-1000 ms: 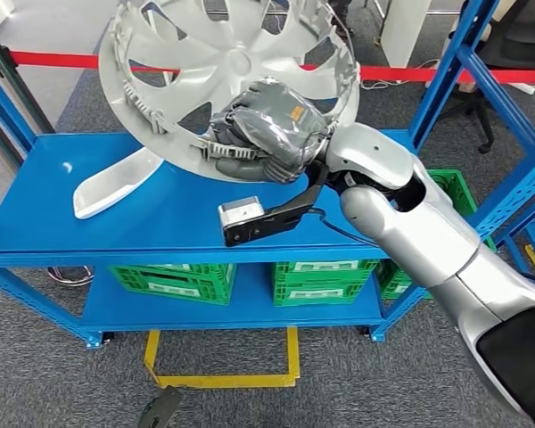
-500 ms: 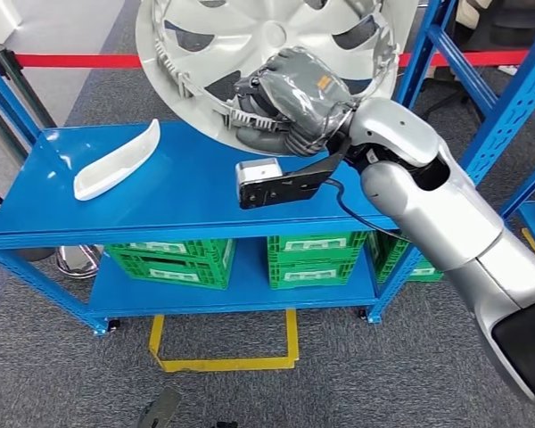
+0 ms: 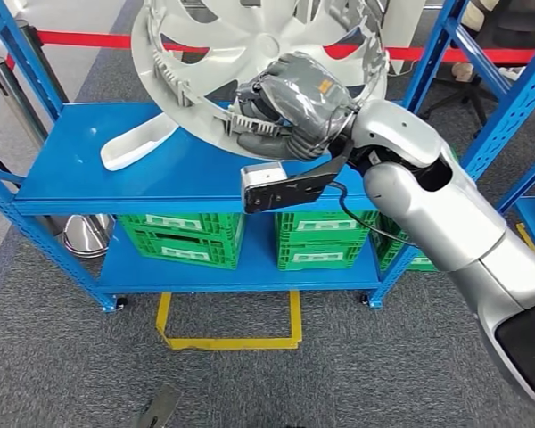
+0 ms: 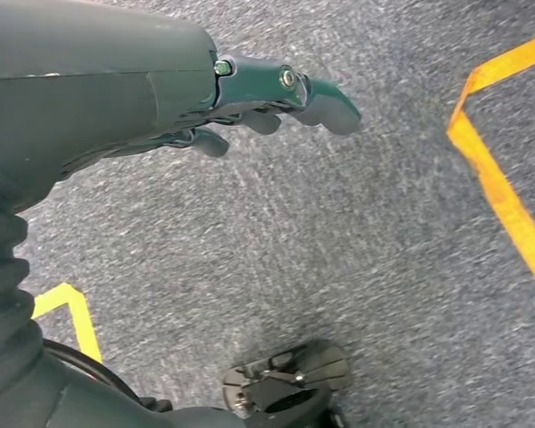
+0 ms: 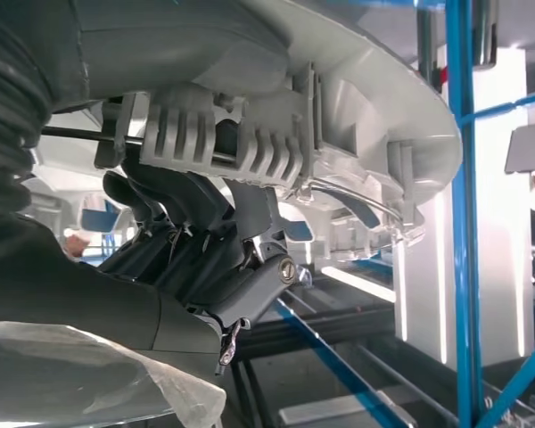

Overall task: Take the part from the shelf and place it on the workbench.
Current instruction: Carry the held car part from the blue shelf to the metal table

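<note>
Now right robot hand (image 3: 288, 107) grips the tilted wheel cover (image 3: 251, 53) by its rim, hollow side up

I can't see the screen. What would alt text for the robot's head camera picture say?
The robot's right hand grips the rim of a large pale grey wheel cover, holding it tilted above a blue shelf. A white curved part lies on the shelf; green crates sit on the level below.

Crates (image 3: 177, 236) under shelf top (image 3: 184, 174)
</note>
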Controlling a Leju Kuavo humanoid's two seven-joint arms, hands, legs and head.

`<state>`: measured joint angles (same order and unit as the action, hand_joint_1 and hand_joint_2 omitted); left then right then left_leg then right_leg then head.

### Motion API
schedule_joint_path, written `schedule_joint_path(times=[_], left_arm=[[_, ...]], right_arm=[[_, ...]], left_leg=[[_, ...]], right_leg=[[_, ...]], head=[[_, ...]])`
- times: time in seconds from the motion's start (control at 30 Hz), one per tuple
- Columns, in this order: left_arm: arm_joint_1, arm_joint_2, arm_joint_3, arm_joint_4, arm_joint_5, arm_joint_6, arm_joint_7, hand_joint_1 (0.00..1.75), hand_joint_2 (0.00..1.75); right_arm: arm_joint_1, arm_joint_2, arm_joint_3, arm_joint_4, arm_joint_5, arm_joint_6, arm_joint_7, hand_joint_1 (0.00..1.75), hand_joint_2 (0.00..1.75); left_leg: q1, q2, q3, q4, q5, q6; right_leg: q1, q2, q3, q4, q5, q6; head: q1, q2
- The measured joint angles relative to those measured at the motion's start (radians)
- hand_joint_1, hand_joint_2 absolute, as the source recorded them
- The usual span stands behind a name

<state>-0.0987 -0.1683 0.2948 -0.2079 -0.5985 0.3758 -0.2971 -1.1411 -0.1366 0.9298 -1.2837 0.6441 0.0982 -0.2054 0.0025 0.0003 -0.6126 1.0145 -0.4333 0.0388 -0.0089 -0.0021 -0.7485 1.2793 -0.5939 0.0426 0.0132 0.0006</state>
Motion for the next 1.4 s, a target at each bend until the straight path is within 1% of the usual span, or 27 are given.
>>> schedule_joint_path(times=[0.03, 0.07, 0.13, 0.2, 0.27, 0.33, 0.37, 0.4, 0.47, 0.5, 0.53, 0.57, 0.63, 0.7, 0.73, 0.8, 0.87, 0.9, 0.97, 1.03, 1.07, 1.1, 1.17, 1.2, 1.27, 1.33, 1.4], left_arm=[[0.000, 0.000, 0.000, 0.000, 0.000, 0.000, 0.000, 0.00, 1.75], [0.000, 0.000, 0.000, 0.000, 0.000, 0.000, 0.001, 0.00, 1.75], [0.000, 0.000, 0.001, 0.000, 0.000, 0.000, 0.003, 0.00, 1.75], [0.000, 0.000, 0.001, 0.000, 0.000, 0.000, 0.004, 0.00, 1.75], [0.000, 0.000, 0.002, 0.000, 0.000, 0.000, 0.004, 0.00, 1.75], [0.001, 0.000, 0.004, 0.000, 0.000, 0.001, 0.005, 0.00, 1.75], [0.001, 0.000, 0.005, 0.000, 0.000, 0.002, 0.007, 0.00, 1.75], [0.001, 0.000, 0.006, 0.000, -0.002, 0.002, 0.008, 0.00, 1.75], [0.001, 0.001, 0.006, 0.000, -0.008, 0.002, 0.009, 0.00, 1.75], [0.001, 0.001, 0.006, 0.000, -0.012, 0.001, 0.009, 0.00, 1.75], [0.000, 0.002, 0.006, 0.000, -0.017, 0.001, 0.010, 0.00, 1.75], [0.000, 0.003, 0.006, 0.000, -0.020, 0.001, 0.010, 0.00, 1.75], [0.000, 0.006, 0.006, 0.000, -0.025, 0.000, 0.011, 0.00, 1.75], [-0.001, 0.007, 0.006, 0.000, -0.027, -0.004, 0.012, 0.00, 1.75], [-0.002, 0.008, 0.006, 0.000, -0.027, -0.005, 0.012, 0.00, 1.75], [-0.001, 0.009, 0.006, 0.000, -0.027, -0.009, 0.013, 0.00, 1.75], [0.001, 0.010, 0.006, 0.000, -0.028, -0.013, 0.013, 0.00, 1.75], [0.001, 0.010, 0.006, 0.000, -0.028, -0.014, 0.013, 0.00, 1.75], [0.001, 0.011, 0.006, 0.000, -0.030, -0.016, 0.013, 0.00, 1.75], [0.001, 0.012, 0.006, 0.000, -0.033, -0.016, 0.013, 0.00, 1.75], [0.001, 0.012, 0.006, 0.000, -0.034, -0.017, 0.013, 0.00, 1.75], [0.001, 0.013, 0.006, 0.000, -0.035, -0.017, 0.013, 0.00, 1.75], [0.000, 0.014, 0.006, 0.000, -0.036, -0.017, 0.013, 0.00, 1.75], [-0.002, 0.014, 0.006, 0.000, -0.036, -0.017, 0.013, 0.00, 1.75], [-0.006, 0.014, 0.006, 0.000, -0.037, -0.017, 0.013, 0.00, 1.75], [-0.006, 0.015, 0.006, 0.000, -0.037, -0.018, 0.014, 0.00, 1.75], [-0.005, 0.015, 0.006, 0.000, -0.037, -0.018, 0.014, 0.00, 1.75]], right_arm=[[0.000, -0.001, 0.001, 0.000, -0.004, 0.004, 0.003, 1.75, 1.75], [0.001, -0.001, 0.001, 0.000, -0.007, 0.007, 0.006, 1.75, 1.75], [0.000, -0.001, 0.001, 0.000, -0.010, 0.009, 0.009, 1.75, 1.75], [-0.003, -0.001, 0.000, -0.002, -0.011, 0.009, 0.012, 1.75, 1.75], [-0.005, -0.001, 0.000, -0.003, -0.012, 0.010, 0.013, 1.75, 1.75], [-0.007, -0.001, 0.000, -0.003, -0.013, 0.010, 0.014, 1.75, 1.75], [-0.007, -0.001, 0.001, -0.003, -0.014, 0.011, 0.017, 1.75, 1.75], [-0.008, -0.002, 0.001, -0.003, -0.017, 0.012, 0.019, 1.75, 1.75], [-0.008, -0.003, 0.001, 0.001, -0.027, 0.011, 0.017, 1.75, 1.75], [-0.006, -0.004, 0.001, 0.006, -0.031, 0.010, 0.009, 1.75, 1.75], [-0.003, -0.005, 0.001, 0.013, -0.035, 0.007, 0.000, 1.75, 1.75], [0.001, -0.007, 0.001, 0.021, -0.037, 0.005, -0.007, 1.75, 1.75], [0.006, -0.010, 0.001, 0.032, -0.040, 0.001, -0.014, 1.75, 1.75], [0.008, -0.013, 0.000, 0.036, -0.041, 0.000, -0.014, 1.75, 1.75], [0.008, -0.014, -0.001, 0.037, -0.042, 0.001, -0.015, 1.75, 1.75], [0.008, -0.016, -0.001, 0.039, -0.043, 0.002, -0.018, 1.75, 1.75], [0.006, -0.019, 0.000, 0.041, -0.042, 0.004, -0.019, 1.75, 1.75], [0.004, -0.020, 0.000, 0.042, -0.041, 0.004, -0.019, 1.75, 1.75], [0.002, -0.022, 0.002, 0.043, -0.039, 0.004, -0.019, 1.75, 1.75], [0.005, -0.022, 0.003, 0.044, -0.038, 0.004, -0.019, 1.75, 1.75], [0.006, -0.022, 0.004, 0.044, -0.037, 0.004, -0.019, 1.75, 1.75], [0.006, -0.022, 0.004, 0.044, -0.036, 0.004, -0.019, 1.75, 1.75], [0.003, -0.022, 0.003, 0.044, -0.032, 0.004, -0.017, 1.75, 1.75], [0.000, -0.022, 0.002, 0.044, -0.031, 0.004, -0.016, 1.75, 1.75], [-0.005, -0.022, 0.003, 0.044, -0.029, 0.004, -0.015, 1.75, 1.75], [-0.008, -0.022, 0.003, 0.044, -0.028, 0.004, -0.015, 1.75, 1.75], [-0.010, -0.022, 0.002, 0.044, -0.028, 0.004, -0.014, 1.75, 1.75]], left_leg=[[0.000, 0.000, -0.015, 0.001, 0.011, -0.001], [-0.001, 0.000, -0.028, 0.001, 0.021, -0.002], [-0.001, -0.001, -0.052, 0.002, 0.042, -0.006], [-0.004, -0.002, -0.069, 0.004, 0.061, -0.014], [-0.004, -0.002, -0.077, 0.000, 0.081, -0.026], [-0.002, -0.002, -0.084, 0.000, 0.082, -0.039], [-0.001, -0.003, -0.091, 0.016, 0.057, -0.045], [0.000, -0.003, -0.103, 0.051, 0.016, -0.051], [0.004, -0.003, -0.131, 0.174, -0.077, -0.060], [0.006, -0.003, -0.140, 0.238, -0.099, -0.064], [0.008, -0.003, -0.141, 0.283, -0.097, -0.066], [0.009, -0.003, -0.129, 0.297, -0.075, -0.068], [0.013, -0.003, -0.060, 0.222, -0.026, -0.068], [0.011, -0.003, 0.032, 0.086, -0.037, -0.060], [0.010, -0.004, 0.059, 0.036, -0.054, -0.054], [0.006, -0.007, 0.067, 0.002, -0.069, -0.039], [0.007, -0.012, 0.062, -0.004, -0.060, -0.024], [0.008, -0.015, 0.059, -0.006, -0.054, -0.017], [0.008, -0.022, 0.049, -0.006, -0.044, -0.009], [0.007, -0.034, 0.039, -0.005, -0.036, -0.008], [0.007, -0.042, 0.035, -0.004, -0.033, -0.009], [0.007, -0.052, 0.033, -0.003, -0.030, -0.010], [0.006, -0.071, 0.029, -0.001, -0.027, -0.014], [0.007, -0.080, 0.024, 0.001, -0.025, -0.018], [0.012, -0.098, 0.007, 0.004, -0.017, -0.031], [0.015, -0.111, -0.005, 0.005, -0.011, -0.046], [0.012, -0.075, -0.024, 0.040, -0.034, -0.058]], right_leg=[[0.000, 0.000, 0.004, 0.029, 0.001, 0.000], [0.000, 0.000, 0.025, 0.024, 0.020, -0.001], [0.001, 0.000, 0.119, -0.083, 0.064, -0.009], [0.005, -0.001, 0.221, -0.224, 0.062, -0.016], [0.009, 0.000, 0.254, -0.283, 0.051, -0.020], [0.006, -0.001, 0.239, -0.286, 0.068, -0.032], [0.004, -0.002, 0.230, -0.287, 0.079, -0.041], [0.001, -0.004, 0.219, -0.289, 0.090, -0.048], [0.001, -0.004, 0.195, -0.289, 0.108, -0.056], [0.001, -0.003, 0.182, -0.289, 0.117, -0.056], [0.001, -0.003, 0.170, -0.288, 0.127, -0.055], [0.001, -0.003, 0.157, -0.287, 0.136, -0.053], [0.000, -0.002, 0.136, -0.281, 0.151, -0.045], [0.002, -0.003, 0.120, -0.273, 0.161, -0.035], [0.003, -0.005, 0.113, -0.270, 0.166, -0.029], [0.002, -0.010, 0.103, -0.267, 0.178, -0.016], [-0.001, -0.011, 0.086, -0.249, 0.164, -0.006], [-0.002, -0.009, 0.069, -0.215, 0.140, -0.003], [-0.002, -0.003, 0.016, -0.089, 0.070, 0.002], [-0.002, -0.001, -0.023, 0.016, 0.033, 0.004], [-0.002, 0.000, -0.018, 0.019, 0.040, 0.003], [-0.002, 0.005, 0.008, -0.019, 0.063, 0.000], [-0.004, 0.043, 0.092, -0.156, 0.118, -0.012], [-0.006, 0.065, 0.126, -0.214, 0.131, -0.017], [-0.006, 0.084, 0.148, -0.258, 0.130, -0.023], [-0.005, 0.060, 0.146, -0.267, 0.134, -0.028], [-0.009, 0.033, 0.149, -0.274, 0.138, -0.037]], head=[[0.000, 0.000], [0.000, 0.000], [0.000, 0.000], [0.000, 0.000], [-0.001, 0.000], [-0.001, 0.000], [-0.002, 0.000], [-0.003, 0.000], [-0.005, 0.000], [-0.005, 0.000], [-0.005, 0.000], [-0.005, 0.000], [-0.005, 0.000], [-0.005, 0.000], [-0.005, 0.000], [-0.004, 0.000], [-0.003, 0.000], [-0.002, 0.000], [-0.001, 0.000], [-0.002, 0.000], [-0.002, 0.000], [-0.002, 0.000], [-0.002, 0.000], [-0.003, 0.000], [-0.006, 0.000], [-0.006, 0.000], [-0.011, 0.000]])
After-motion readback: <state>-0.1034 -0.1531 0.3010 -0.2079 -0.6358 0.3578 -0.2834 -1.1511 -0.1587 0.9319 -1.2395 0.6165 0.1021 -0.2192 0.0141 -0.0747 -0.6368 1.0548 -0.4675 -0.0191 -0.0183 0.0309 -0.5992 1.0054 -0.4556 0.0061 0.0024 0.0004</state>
